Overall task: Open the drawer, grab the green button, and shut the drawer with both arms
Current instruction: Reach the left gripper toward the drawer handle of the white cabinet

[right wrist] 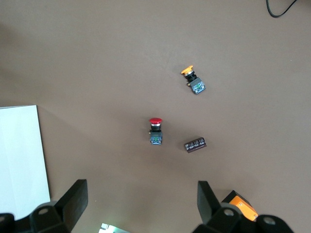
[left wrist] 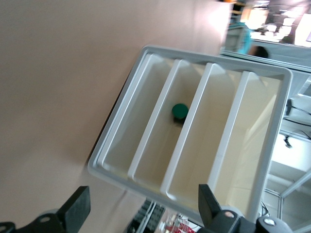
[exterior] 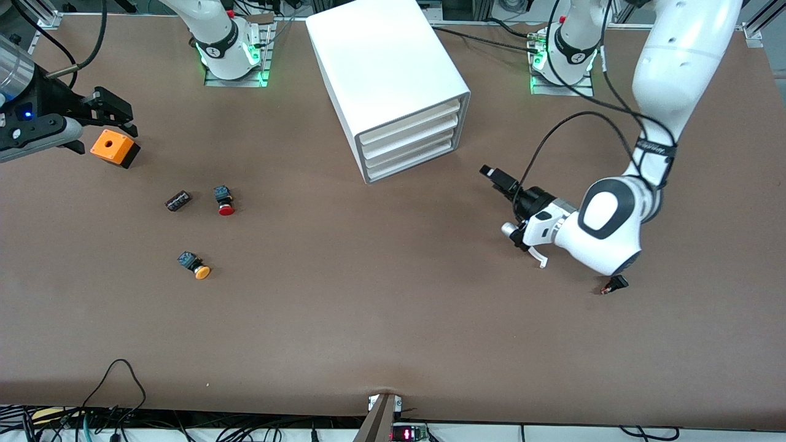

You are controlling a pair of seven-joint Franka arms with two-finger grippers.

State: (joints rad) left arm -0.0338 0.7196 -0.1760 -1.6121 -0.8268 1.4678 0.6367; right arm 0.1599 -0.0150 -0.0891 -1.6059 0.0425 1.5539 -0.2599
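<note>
The white cabinet (exterior: 393, 80) stands at mid-table with its stacked drawers (exterior: 410, 144) all pushed in. In the left wrist view I look into the drawer fronts (left wrist: 194, 141). The green button (left wrist: 180, 111) lies deep in the second drawer up from the table. My left gripper (exterior: 500, 181) is open and empty, level with the cabinet's front and a short way off it toward the left arm's end, pointing at the drawers; its fingers (left wrist: 77, 206) stand wide apart. My right gripper (exterior: 116, 116) is open and empty over the orange box (exterior: 112, 147).
A red-capped button (exterior: 225, 199), a dark cylindrical part (exterior: 178, 201) and an orange-capped button (exterior: 195, 265) lie toward the right arm's end of the table. A small black part (exterior: 614, 285) lies by the left arm's wrist.
</note>
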